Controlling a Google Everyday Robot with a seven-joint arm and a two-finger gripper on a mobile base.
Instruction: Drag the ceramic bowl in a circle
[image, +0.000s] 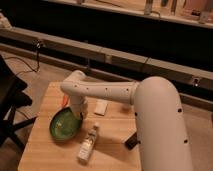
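Fingers are sitting low at the right-hand rim of the green bowl, at the end of the white arm that is reaching in from the right. Whether they are clamped on that rim or only pressing against it, I cannot tell. Working at the rim is making sense for a drag, in my judgement: a hold at the edge is letting the arm steer the bowl while its base is sliding flat, with no lift needed.

That bowl is resting upright on the left part of the wooden surface, towards the front. It is lying close to the left edge, so a circle is probably having to curve inward, towards the middle.

Counting what is lying around it:
- one bowl
- one clear bottle, lying on its side just beside the bowl at the lower right and seemingly apart from it
- one small white flat piece, lying behind the bowl to the right of the arm's wrist
- one dark thing, sitting at the right against the arm's thick part and too dim to name
- one orange scrap, peeking out behind the wrist and mostly hidden

One black chair is standing off the left side. As I am judging it, the bottle is the likeliest thing to be knocked by a wide sweep
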